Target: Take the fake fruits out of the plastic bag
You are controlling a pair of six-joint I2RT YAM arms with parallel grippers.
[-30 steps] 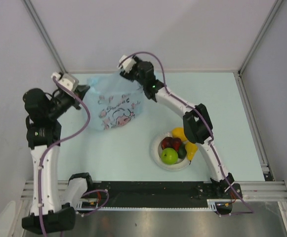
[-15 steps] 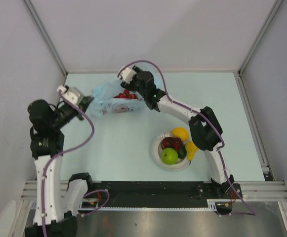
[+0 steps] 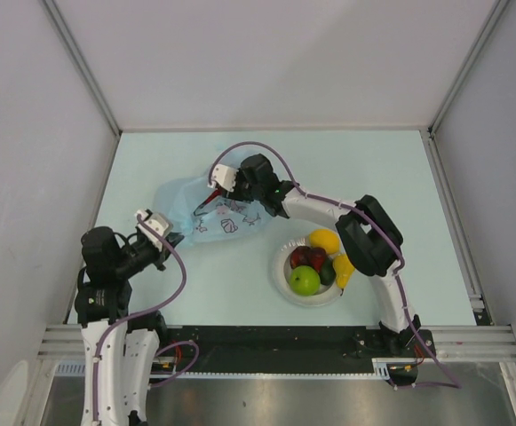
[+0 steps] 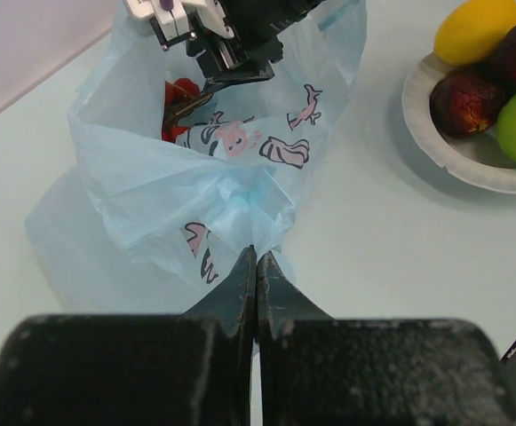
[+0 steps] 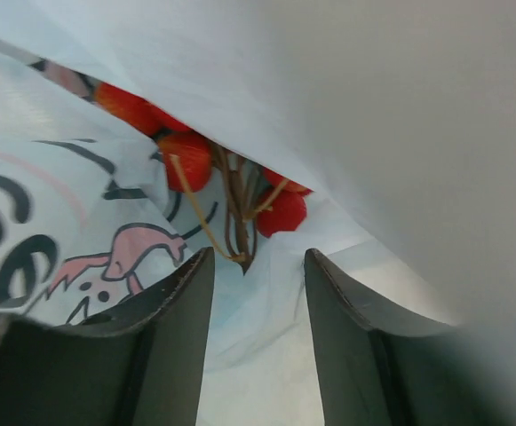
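The light-blue printed plastic bag (image 3: pixel 179 202) lies on the table with its mouth facing right. My left gripper (image 3: pixel 170 238) is shut on a bunched fold at the bag's near edge (image 4: pixel 256 253). My right gripper (image 3: pixel 206 208) is open and reaches into the bag's mouth. Its fingers stand either side of the brown stem of the red grapes (image 5: pixel 191 158), just short of it. The grapes also show through the bag in the left wrist view (image 4: pixel 176 92). The lemon (image 3: pixel 323 240), maroon fruit (image 3: pixel 305 257), green apple (image 3: pixel 305 280), pear (image 3: pixel 345 269) and avocado (image 3: pixel 328 272) lie outside the bag.
These fruits rest on a round white plate (image 3: pixel 280 266) at the right of the bag, also seen in the left wrist view (image 4: pixel 415 106). Grey walls enclose the table on the left, far and right sides. A black rail runs along the near edge.
The bag came down from being held up at the far left and now lies on the table. My left gripper pulled its fold nearer. My right gripper dropped into the bag's mouth.
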